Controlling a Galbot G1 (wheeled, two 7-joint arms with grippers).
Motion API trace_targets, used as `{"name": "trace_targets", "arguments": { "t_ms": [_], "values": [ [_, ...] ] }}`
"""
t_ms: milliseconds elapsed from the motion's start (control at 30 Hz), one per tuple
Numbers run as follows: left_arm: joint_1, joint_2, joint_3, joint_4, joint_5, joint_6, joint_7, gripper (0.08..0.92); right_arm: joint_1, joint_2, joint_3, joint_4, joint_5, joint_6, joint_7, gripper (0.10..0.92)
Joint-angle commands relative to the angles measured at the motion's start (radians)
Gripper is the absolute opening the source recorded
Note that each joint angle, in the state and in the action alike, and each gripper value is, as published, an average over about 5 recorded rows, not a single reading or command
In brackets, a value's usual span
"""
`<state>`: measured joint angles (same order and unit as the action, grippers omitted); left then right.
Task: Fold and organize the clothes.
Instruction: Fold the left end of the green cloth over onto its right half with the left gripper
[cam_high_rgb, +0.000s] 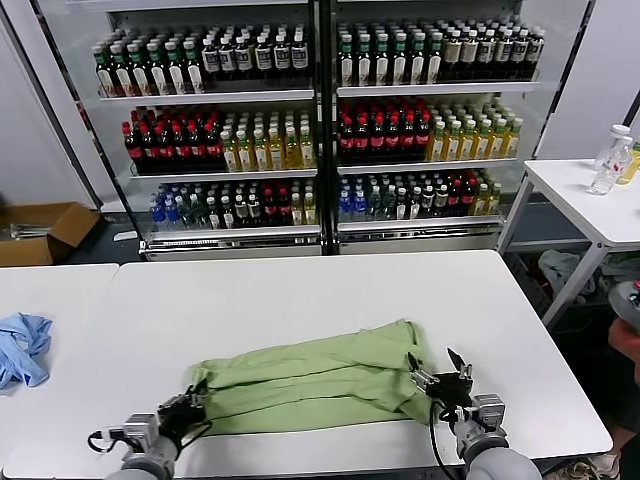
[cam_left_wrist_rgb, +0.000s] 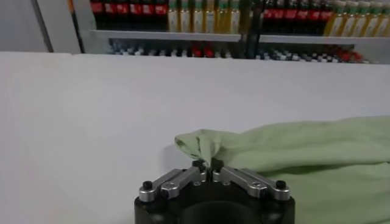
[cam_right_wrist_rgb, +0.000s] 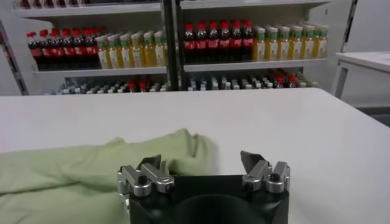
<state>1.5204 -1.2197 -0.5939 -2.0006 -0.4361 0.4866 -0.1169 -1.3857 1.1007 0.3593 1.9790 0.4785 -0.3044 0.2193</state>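
The light green shirt (cam_high_rgb: 310, 385) lies bunched in a long strip across the near part of the white table (cam_high_rgb: 300, 290). Its collar, buttons and print are hidden. My left gripper (cam_high_rgb: 190, 405) is at the strip's left end, shut on a pinch of the green fabric (cam_left_wrist_rgb: 204, 146). My right gripper (cam_high_rgb: 440, 378) is at the strip's right end, open, with the shirt's edge (cam_right_wrist_rgb: 177, 149) by one finger and nothing held. The shirt also shows at the lower right of the left wrist view (cam_left_wrist_rgb: 304, 158).
A crumpled light blue cloth (cam_high_rgb: 22, 348) lies on the table's far left. Drink coolers (cam_high_rgb: 320, 120) stand behind the table. A side table (cam_high_rgb: 590, 200) with a bottle (cam_high_rgb: 610, 160) is at the right. A cardboard box (cam_high_rgb: 40, 230) sits on the floor at left.
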Motion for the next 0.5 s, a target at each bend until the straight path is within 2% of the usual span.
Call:
{"name": "trace_targets", "arguments": {
  "t_ms": [33, 167, 267, 367, 500],
  "values": [
    [-0.058, 0.153, -0.287, 0.048, -0.085, -0.025, 0.026, 0.101, 0.028, -0.018, -0.006, -0.011, 0.022, 0.003, 0.002, 0.823],
    [-0.096, 0.235, -0.401, 0.104, -0.126, -0.026, 0.024, 0.101, 0.036, -0.035, -0.005, -0.014, 0.038, 0.006, 0.002, 0.823],
    [-0.115, 0.255, -0.446, 0.109, -0.171, -0.015, 0.02, 0.101, 0.034, -0.045, -0.003, -0.013, 0.045, 0.009, 0.001, 0.823],
    [-0.116, 0.238, -0.448, 0.047, -0.272, 0.021, 0.01, 0.101, 0.029, -0.05, -0.002, -0.01, 0.048, 0.011, 0.001, 0.823],
    [-0.085, 0.148, -0.367, -0.132, -0.445, 0.073, -0.007, 0.101, 0.023, -0.051, 0.001, -0.006, 0.048, 0.012, 0.001, 0.823]
  ]
}}
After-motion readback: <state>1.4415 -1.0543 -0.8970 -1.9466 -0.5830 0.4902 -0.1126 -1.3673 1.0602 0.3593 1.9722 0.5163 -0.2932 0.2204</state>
